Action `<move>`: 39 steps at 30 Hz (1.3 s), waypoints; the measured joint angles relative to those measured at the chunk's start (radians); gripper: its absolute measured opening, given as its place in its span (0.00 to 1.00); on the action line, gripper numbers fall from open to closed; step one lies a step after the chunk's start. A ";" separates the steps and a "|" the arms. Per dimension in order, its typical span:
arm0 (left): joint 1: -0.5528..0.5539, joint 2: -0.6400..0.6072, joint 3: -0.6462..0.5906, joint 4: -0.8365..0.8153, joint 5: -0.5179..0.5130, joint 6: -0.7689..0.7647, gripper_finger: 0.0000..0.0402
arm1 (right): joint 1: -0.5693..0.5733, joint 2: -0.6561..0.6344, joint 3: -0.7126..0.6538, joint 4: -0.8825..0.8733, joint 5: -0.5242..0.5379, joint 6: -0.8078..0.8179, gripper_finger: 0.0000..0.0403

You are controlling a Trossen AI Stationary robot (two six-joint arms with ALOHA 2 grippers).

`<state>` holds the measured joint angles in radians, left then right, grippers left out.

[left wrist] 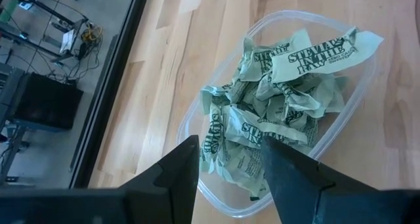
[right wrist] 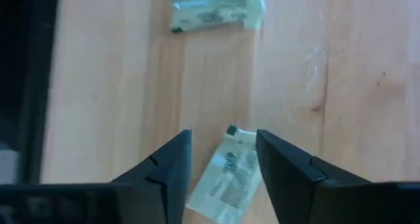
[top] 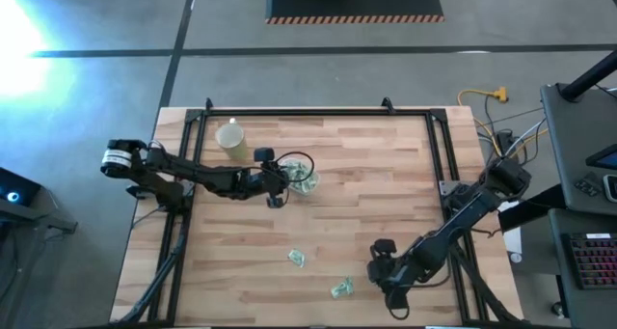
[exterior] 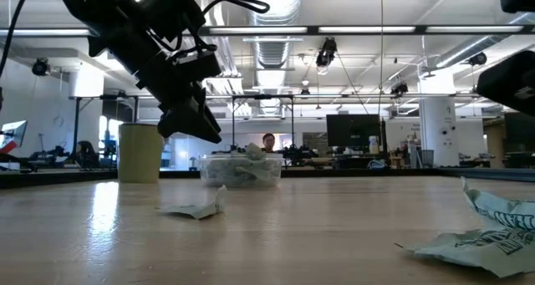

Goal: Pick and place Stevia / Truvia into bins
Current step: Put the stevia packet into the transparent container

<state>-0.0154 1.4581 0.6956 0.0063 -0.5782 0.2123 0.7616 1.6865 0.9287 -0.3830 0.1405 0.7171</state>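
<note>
- The left gripper hangs over the middle of the wooden table, just beside the clear tub and raised off the boards, as the low view shows. Its own wrist camera looks down past two dark fingers that stand apart with nothing between them; the heap in the tub shows through the gap.
- A pale yellow cup stands upright near the far left corner of the table, close behind the left arm and apart from the tub.
- The clear tub holds a crumpled heap of green-and-white sachets; one flatter sachet lies on top with its end sticking out over the rim.
- One loose sachet lies on the bare wood toward the near edge, well apart from the tub, with nothing standing between them.
- Another loose sachet lies farther right and nearer the front edge, just beside the right gripper.
- The right gripper's wrist camera shows its fingers partly open, with a sachet lying flat on the wood in the gap, touching neither finger as far as can be seen; a second sachet lies beyond it.
- A black metal frame runs round the table's far and side edges.
- Right of the table are loose cables and a keyboard on a dark desk.
- In the low view a person shows far behind the tub.
</note>
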 joint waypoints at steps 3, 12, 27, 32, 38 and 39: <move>0.000 0.000 0.000 0.000 0.000 0.000 0.37 | 0.000 0.022 0.000 -0.004 0.002 0.020 0.44; 0.000 0.000 0.000 0.000 0.000 0.000 0.37 | 0.000 0.047 -0.001 -0.013 0.001 0.036 0.52; 0.000 0.000 -0.017 0.000 0.000 0.000 0.37 | 0.000 0.045 -0.051 -0.029 0.023 0.117 0.48; 0.000 0.000 -0.017 0.001 0.000 0.001 0.37 | 0.000 0.045 -0.053 -0.037 0.037 0.088 0.36; 0.000 0.000 -0.017 0.001 0.000 0.001 0.37 | 0.000 0.046 -0.054 -0.041 0.051 0.042 0.21; 0.000 0.000 -0.017 0.001 0.000 0.001 0.37 | 0.000 0.046 -0.054 -0.042 0.056 0.036 0.18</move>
<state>-0.0158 1.4578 0.6785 0.0073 -0.5785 0.2131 0.7620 1.7321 0.8745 -0.4248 0.1964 0.7527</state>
